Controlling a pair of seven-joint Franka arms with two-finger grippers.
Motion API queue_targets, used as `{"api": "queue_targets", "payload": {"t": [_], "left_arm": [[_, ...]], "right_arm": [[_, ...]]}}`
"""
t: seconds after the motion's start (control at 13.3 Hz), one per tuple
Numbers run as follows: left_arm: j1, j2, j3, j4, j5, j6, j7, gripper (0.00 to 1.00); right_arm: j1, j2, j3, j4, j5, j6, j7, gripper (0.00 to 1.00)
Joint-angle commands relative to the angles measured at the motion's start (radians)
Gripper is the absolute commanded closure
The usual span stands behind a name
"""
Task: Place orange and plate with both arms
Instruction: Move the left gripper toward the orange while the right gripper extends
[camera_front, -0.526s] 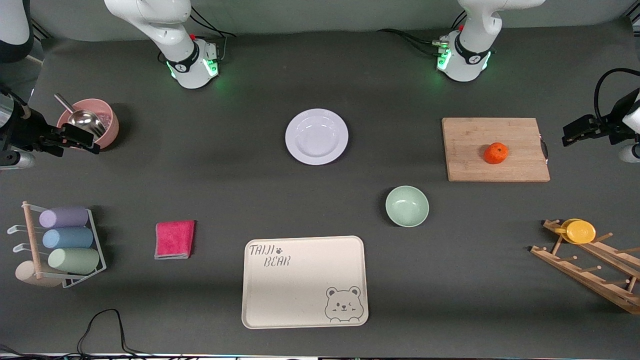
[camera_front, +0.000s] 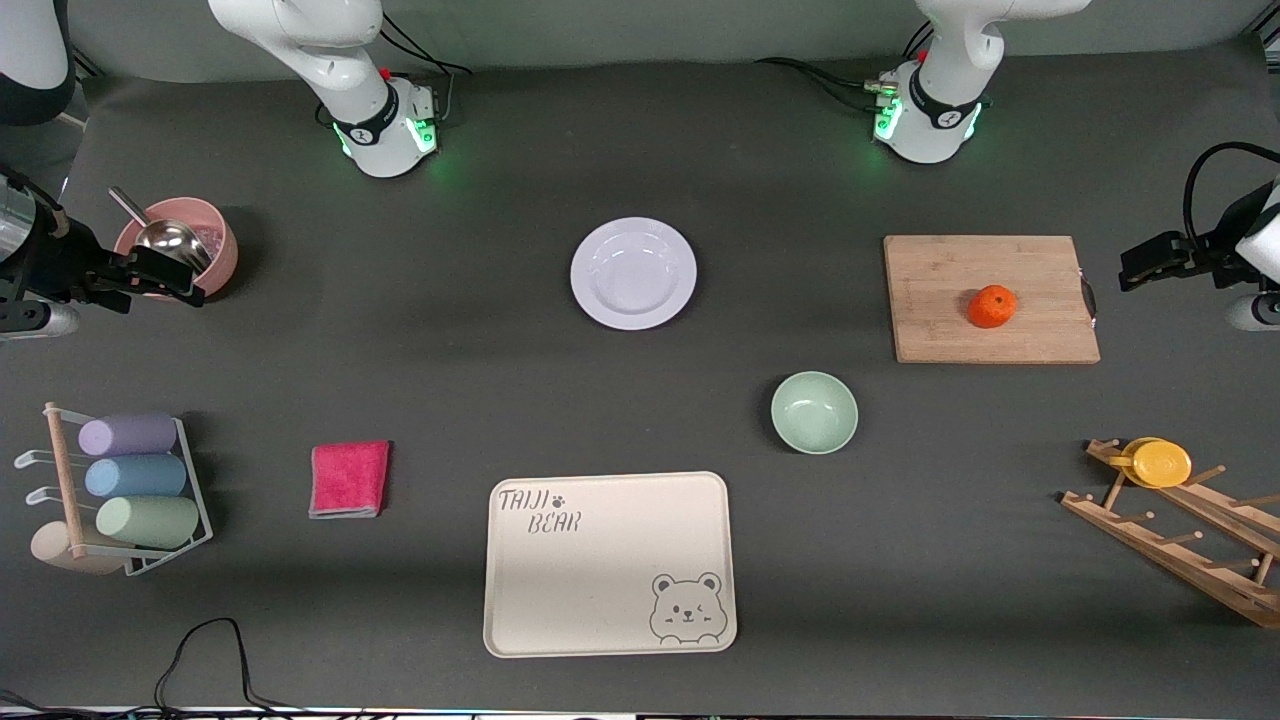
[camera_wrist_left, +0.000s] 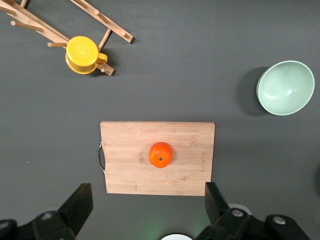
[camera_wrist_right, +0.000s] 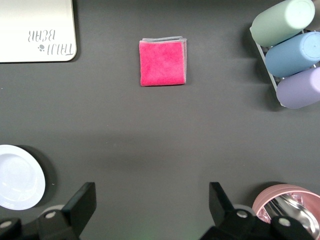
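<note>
Orange (camera_front: 992, 306) sits on the wooden cutting board (camera_front: 940, 330), upper right of the frame; plate (camera_front: 633, 272) lies bare at upper centre. Left hand (camera_wrist_left: 145, 212) and right hand (camera_wrist_right: 152, 210) both hover, fingers spread, holding nothing.

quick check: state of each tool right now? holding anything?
Left tool: open, holding nothing, above the cutting board with the orange.
Right tool: open, holding nothing, above bare table.
</note>
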Motion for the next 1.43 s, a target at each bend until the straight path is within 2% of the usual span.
{"api": "queue_targets", "payload": {"t": [0.0, 0.3, 0.45, 0.68, 0.75, 0.9, 0.98, 1.35], "left_arm": [[-0.021, 0.014, 0.010, 0.035, 0.016, -0.033, -0.001, 0.00], [-0.017, 0.015, 0.012, 0.026, 0.017, -0.062, 0.013, 0.00], [-0.015, -0.035, 0.012, -0.020, 0.017, -0.086, 0.004, 0.00], [-0.012, -0.170, 0.012, -0.142, 0.017, -0.099, -0.003, 0.00], [-0.004, -0.239, 0.012, -0.208, 0.019, -0.103, -0.003, 0.00], [0.000, -0.435, 0.016, -0.404, 0.036, -0.079, -0.003, 0.00], [0.000, -0.486, 0.016, -0.452, 0.048, -0.074, -0.006, 0.00], [0.000, -0.485, 0.013, -0.489, 0.050, -0.067, -0.009, 0.00]], "right_arm": [[0.010, 0.002, -0.001, 0.006, -0.013, -0.018, -0.014, 0.00], [0.010, 0.031, 0.000, 0.006, -0.002, -0.032, -0.014, 0.00], [0.010, 0.057, 0.000, 0.005, 0.004, -0.036, 0.002, 0.00], [0.025, 0.096, 0.000, -0.003, 0.059, -0.044, 0.002, 0.00], [0.031, 0.108, 0.000, -0.013, 0.084, -0.044, 0.002, 0.00], [0.047, 0.129, 0.000, -0.021, 0.115, -0.044, 0.000, 0.00], [0.056, 0.142, 0.000, -0.023, 0.115, -0.043, 0.002, 0.00], [0.068, 0.180, -0.003, -0.023, 0.115, -0.003, 0.002, 0.00]]}}
